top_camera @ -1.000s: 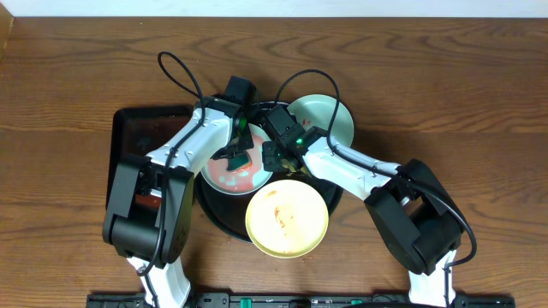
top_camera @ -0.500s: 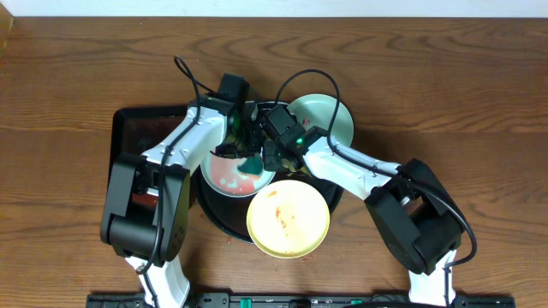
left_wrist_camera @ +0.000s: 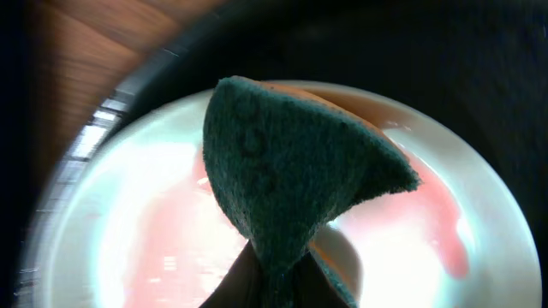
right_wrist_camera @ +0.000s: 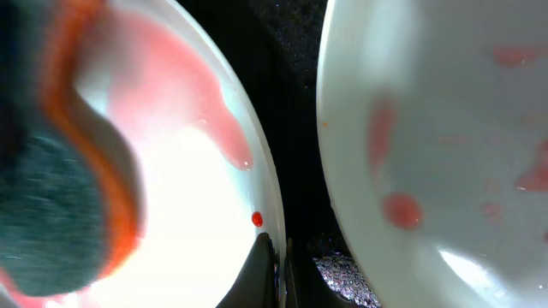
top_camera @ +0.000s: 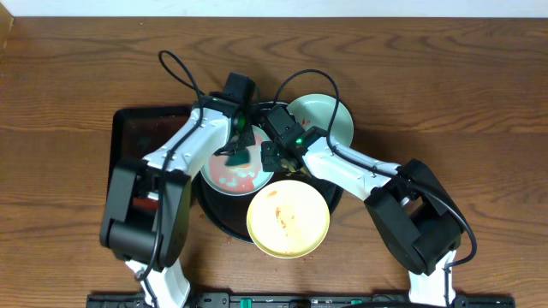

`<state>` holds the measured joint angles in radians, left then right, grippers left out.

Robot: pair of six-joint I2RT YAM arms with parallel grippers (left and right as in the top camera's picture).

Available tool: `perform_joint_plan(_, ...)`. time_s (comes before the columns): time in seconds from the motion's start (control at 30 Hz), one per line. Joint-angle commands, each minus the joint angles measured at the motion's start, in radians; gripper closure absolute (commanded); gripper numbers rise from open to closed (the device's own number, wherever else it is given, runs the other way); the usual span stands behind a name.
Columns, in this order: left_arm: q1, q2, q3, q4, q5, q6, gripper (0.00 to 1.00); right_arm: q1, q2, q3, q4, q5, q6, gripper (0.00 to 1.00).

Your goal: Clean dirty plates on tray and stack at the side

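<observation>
**Overhead view.** Wooden table with round black tray near centre-front. Smaller rect. black tray just to its left, partly under left arm. Three plates on or over the round tray:
- Smeared mint plate on tray's left half, wet pink-red film over much of its face.
- Second mint plate at upper right, reaching past tray rim, a few red spots inside.
- Yellow plate at front, overhanging tray's front rim, orange streak near its middle.

**Left arm.** Left gripper above smeared mint plate, clamped on green sponge. In left wrist view:
- Sponge folded into a wedge, dark green scouring face toward camera, orange layer showing behind.
- Narrow lower end pinched between the fingers at bottom of frame.
- Sponge over upper part of plate; contact w/ plate surface not clear.

**Right arm.** Right gripper at right-hand rim of same plate, beside the sponge. In right wrist view:
- Two dark fingertips close together at bottom centre, one either side of the rim, i.e. closed on plate edge.
- Small red droplet just inside that rim.
- Sponge blurred at far left.
- Narrow dark strip of tray between the two mint plates; plates near each other but apart.
</observation>
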<state>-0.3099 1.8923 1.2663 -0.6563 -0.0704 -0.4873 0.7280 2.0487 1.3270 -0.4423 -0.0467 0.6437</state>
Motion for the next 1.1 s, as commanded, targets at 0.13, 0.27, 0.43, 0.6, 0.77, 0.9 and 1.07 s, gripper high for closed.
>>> perform_joint_plan(0.13, 0.019, -0.245, 0.036, -0.036, -0.099, 0.027, 0.93, 0.006, 0.031, -0.013, -0.019, 0.030, -0.013, 0.99)
perform_joint_plan(0.27, 0.034, -0.365, 0.036, -0.055, -0.098, 0.041, 0.92, 0.006, 0.025, -0.012, -0.018, 0.024, -0.022, 0.99)
perform_joint_plan(0.43, 0.099, -0.485, 0.036, -0.110, -0.099, 0.041, 0.93, 0.005, -0.037, 0.019, -0.042, 0.030, -0.137, 0.99)
perform_joint_plan(0.6, 0.166, -0.500, 0.035, -0.152, -0.099, 0.041, 0.93, 0.014, -0.133, 0.037, -0.092, 0.171, -0.185, 0.99)
perform_joint_plan(0.77, 0.220, -0.500, 0.021, -0.163, -0.099, 0.041, 0.93, 0.040, -0.230, 0.039, -0.109, 0.349, -0.251, 0.99)
perform_joint_plan(0.9, 0.248, -0.499, 0.013, -0.166, -0.099, 0.041, 0.93, 0.077, -0.296, 0.039, -0.101, 0.507, -0.311, 0.99)
perform_joint_plan(1.07, 0.259, -0.498, 0.011, -0.173, -0.099, 0.041, 0.92, 0.158, -0.319, 0.039, -0.055, 0.731, -0.444, 0.99)
